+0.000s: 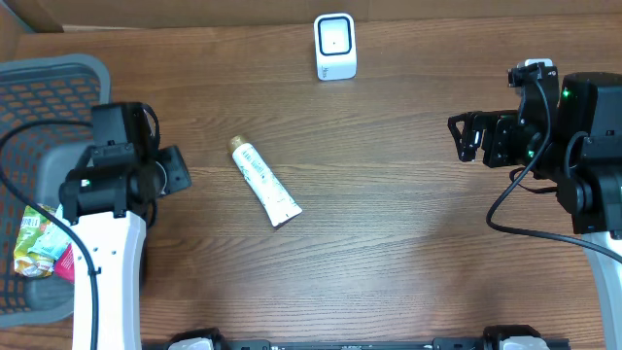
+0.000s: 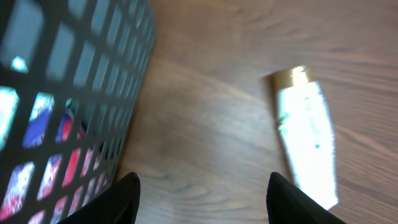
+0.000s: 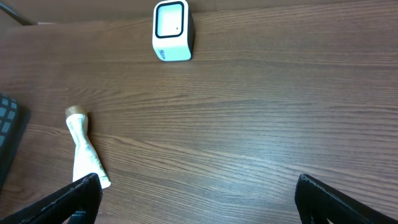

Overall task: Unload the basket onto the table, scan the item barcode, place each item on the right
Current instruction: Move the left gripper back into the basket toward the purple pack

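Note:
A white tube with a gold cap (image 1: 264, 182) lies flat on the wooden table, slanting from upper left to lower right. It also shows in the left wrist view as a bright tube (image 2: 308, 143) and in the right wrist view as a small tube (image 3: 84, 152). The white barcode scanner (image 1: 335, 46) stands upright at the far edge, its window (image 3: 172, 30) facing up. My left gripper (image 1: 178, 172) is open and empty just left of the tube, its fingertips (image 2: 127, 193) over bare wood. My right gripper (image 1: 466, 137) hangs open and empty far to the right.
A dark mesh basket (image 1: 53, 73) sits at the left edge with colourful packets (image 1: 39, 248) inside; its wall (image 2: 74, 93) is close beside my left gripper. Black cables trail from both arms.

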Tool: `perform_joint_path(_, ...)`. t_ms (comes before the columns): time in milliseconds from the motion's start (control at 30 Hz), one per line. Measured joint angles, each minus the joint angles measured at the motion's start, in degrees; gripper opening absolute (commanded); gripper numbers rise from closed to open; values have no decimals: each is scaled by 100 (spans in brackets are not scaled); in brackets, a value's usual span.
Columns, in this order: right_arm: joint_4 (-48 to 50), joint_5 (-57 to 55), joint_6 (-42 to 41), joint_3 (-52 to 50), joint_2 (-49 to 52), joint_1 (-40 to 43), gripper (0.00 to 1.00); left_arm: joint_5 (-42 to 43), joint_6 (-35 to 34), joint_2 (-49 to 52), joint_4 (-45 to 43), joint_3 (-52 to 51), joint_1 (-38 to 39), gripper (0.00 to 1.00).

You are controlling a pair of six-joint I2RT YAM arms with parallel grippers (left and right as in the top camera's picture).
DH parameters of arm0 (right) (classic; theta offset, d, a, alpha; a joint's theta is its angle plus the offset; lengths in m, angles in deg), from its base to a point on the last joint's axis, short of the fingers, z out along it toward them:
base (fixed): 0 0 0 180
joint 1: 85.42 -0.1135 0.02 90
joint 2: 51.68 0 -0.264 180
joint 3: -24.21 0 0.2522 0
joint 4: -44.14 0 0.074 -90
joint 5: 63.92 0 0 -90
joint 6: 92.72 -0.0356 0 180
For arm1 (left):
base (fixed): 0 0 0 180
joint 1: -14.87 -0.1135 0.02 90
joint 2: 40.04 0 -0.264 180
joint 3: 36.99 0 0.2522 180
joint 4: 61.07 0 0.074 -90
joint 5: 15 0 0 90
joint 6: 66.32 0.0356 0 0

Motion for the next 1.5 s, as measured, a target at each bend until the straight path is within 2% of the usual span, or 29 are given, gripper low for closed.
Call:
perform_joint_path(400, 0, 2, 0, 0, -2, 0, 100, 240, 240, 0, 586, 1561, 0, 59)
perform_joint_path(700, 2, -2, -2, 0, 0, 0, 100, 55, 61, 0, 979, 2441, -286, 66)
perform_joint_path(900, -2, 0, 0, 0, 0, 0, 100, -44, -407, -22, 1281, 2889, -1158, 69)
perform_joint_path(967, 0, 2, -2, 0, -2, 0, 100, -70, -595, -20, 1480, 2900, -1606, 69)
perform_joint_path(1133, 0, 2, -4, 0, -2, 0, 100, -103, -1123, 52, 1939, 2907, -2743, 79)
perform_joint_path(1267, -2, 0, -2, 0, -2, 0, 100, -129, -1582, 295, 2199, 2883, -3539, 79)
perform_joint_path(1500, 0, 0, 0, 0, 0, 0, 100, -129, -2028, 544, 1779, 1832, -4280, 79)
